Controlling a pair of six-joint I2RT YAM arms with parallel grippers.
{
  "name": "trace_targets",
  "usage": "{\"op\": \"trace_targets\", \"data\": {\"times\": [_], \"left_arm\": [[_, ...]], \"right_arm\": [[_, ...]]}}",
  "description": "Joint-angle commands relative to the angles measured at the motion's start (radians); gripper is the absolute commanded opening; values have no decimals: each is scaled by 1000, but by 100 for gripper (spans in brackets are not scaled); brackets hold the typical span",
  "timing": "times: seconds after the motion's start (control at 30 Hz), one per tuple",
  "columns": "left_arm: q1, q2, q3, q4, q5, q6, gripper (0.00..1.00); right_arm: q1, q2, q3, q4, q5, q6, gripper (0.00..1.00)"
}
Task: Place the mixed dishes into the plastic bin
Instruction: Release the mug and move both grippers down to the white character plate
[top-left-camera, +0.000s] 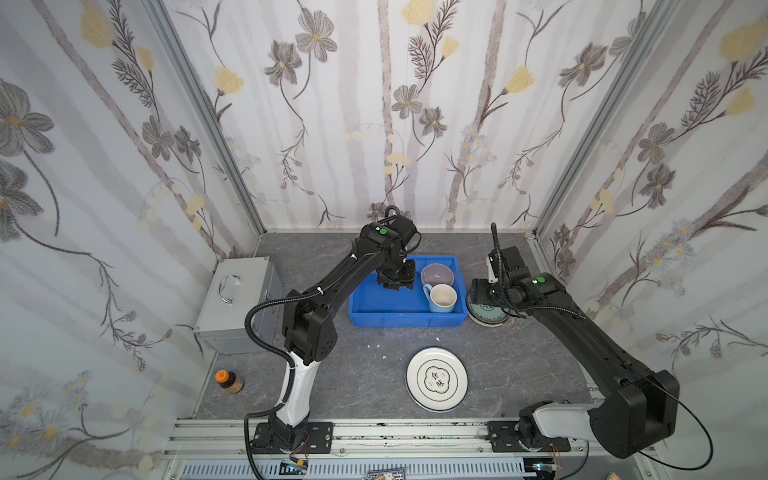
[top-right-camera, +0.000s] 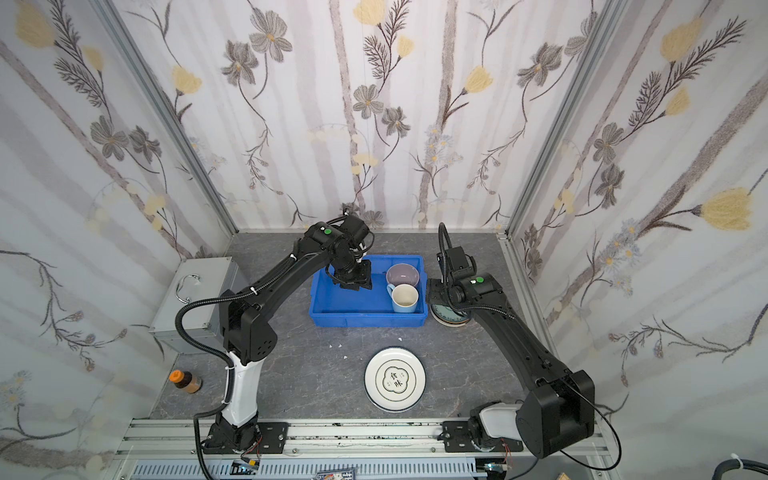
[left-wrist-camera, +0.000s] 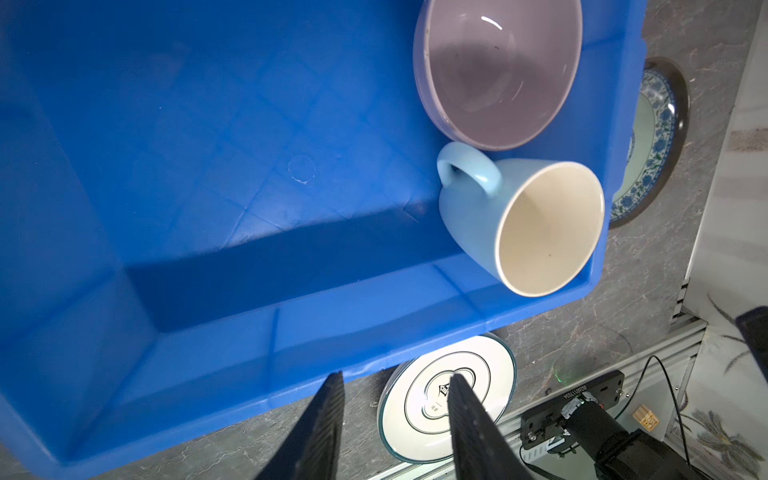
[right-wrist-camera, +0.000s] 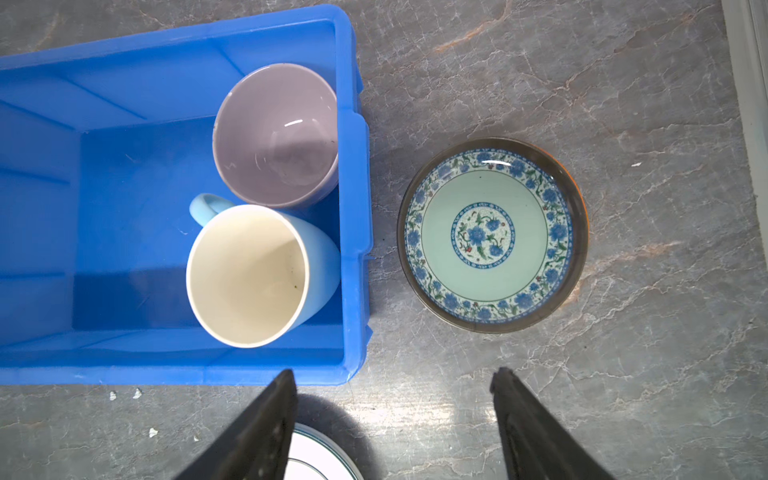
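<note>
The blue plastic bin (top-left-camera: 399, 319) stands at the middle back in both top views. Its right end holds a lilac bowl (top-left-camera: 437, 274) and a pale blue mug (top-left-camera: 443, 298), both upright. My left gripper (left-wrist-camera: 397, 375) hangs over the bin's bare left half, open with nothing between its fingers. A white plate (top-left-camera: 436, 379) lies on the table in front of the bin. Right of the bin a teal-patterned plate (right-wrist-camera: 492, 235) tops a small stack, with a dark rim showing under it. My right gripper (right-wrist-camera: 395, 371) hovers above this stack, open and holding nothing.
A grey metal case with a handle (top-left-camera: 239, 303) stands left of the bin. A small brown bottle with an orange cap (top-left-camera: 228, 381) stands at the front left. Papered walls close in on three sides. The arms' mounting rail (top-left-camera: 374, 436) runs along the front.
</note>
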Motion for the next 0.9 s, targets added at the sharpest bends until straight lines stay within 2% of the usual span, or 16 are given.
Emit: {"op": "trace_targets", "data": {"times": [0.0, 0.1, 0.17, 0.37, 0.4, 0.43, 0.57, 0.67, 0.8, 0.87], "left_arm": [[1, -79, -120, 64, 18, 15, 44], [-1, -193, -335, 204, 41, 8, 44], [-1, -241, -439, 261, 57, -10, 48], [-43, -412, -721, 428, 69, -34, 76], [-52, -440, -769, 463, 70, -43, 88], [-63, -468, -821, 505, 78, -57, 94], [-131, -555, -985, 638, 50, -129, 97], [-213, -623, -1090, 701, -18, -205, 100], [-349, -710, -1223, 791, -143, -335, 100], [-418, -744, -1270, 815, -222, -406, 100]], "right_arm": [[39, -51, -45, -10, -37, 88, 72], [128, -106, -98, -48, -7, 145, 70], [181, -138, -144, -60, -11, 190, 70], [262, -242, -304, 14, -123, 269, 78], [265, -250, -320, 20, -133, 262, 80], [268, -255, -334, 21, -143, 252, 84], [291, -273, -363, -4, -144, 224, 87], [305, -325, -409, -13, -144, 238, 87], [316, -412, -518, 9, -166, 265, 88], [323, -441, -558, 12, -172, 275, 84]]}}
